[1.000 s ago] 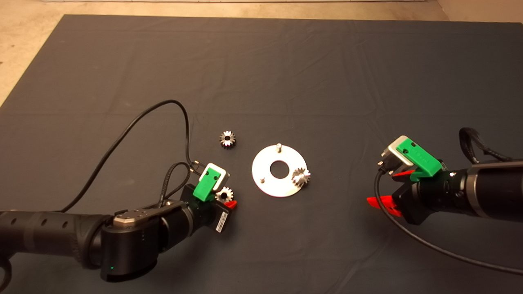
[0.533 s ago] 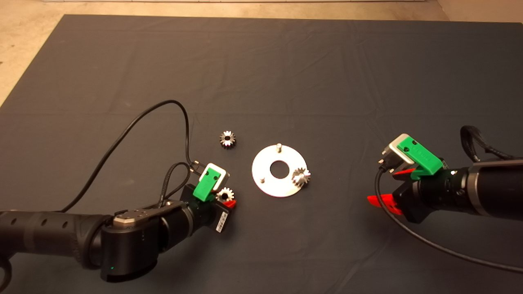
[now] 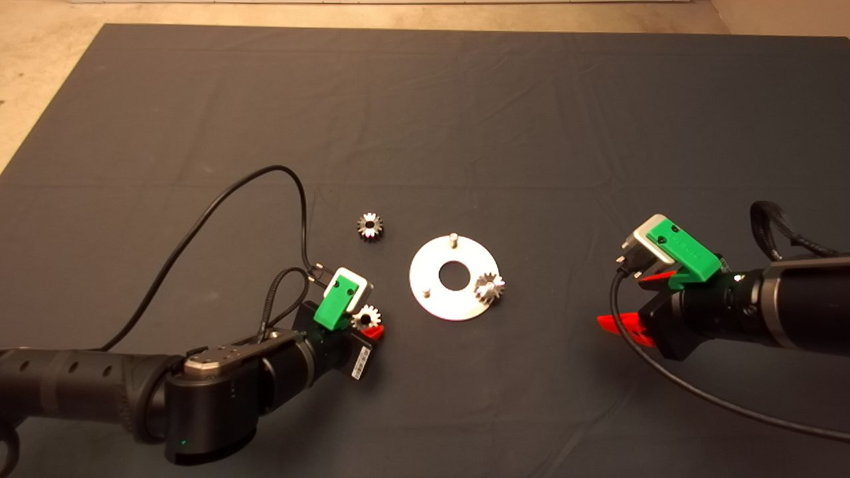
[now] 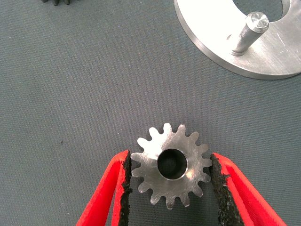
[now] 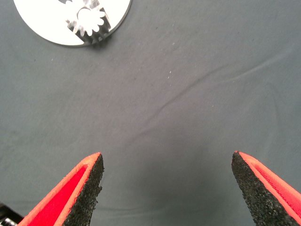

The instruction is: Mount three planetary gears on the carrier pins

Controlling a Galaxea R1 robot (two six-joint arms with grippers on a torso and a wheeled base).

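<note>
Left gripper (image 4: pixel 170 188) low over mat, clasping gear (image 4: pixel 170 164), right gripper (image 5: pixel 167 181) spread wide

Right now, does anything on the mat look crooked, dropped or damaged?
Nothing stands out. One gear sits on a pin of the carrier disc; two pins are bare. A second gear lies flat on the mat, a third flat between the left gripper fingers. The right gripper waits open.
</note>
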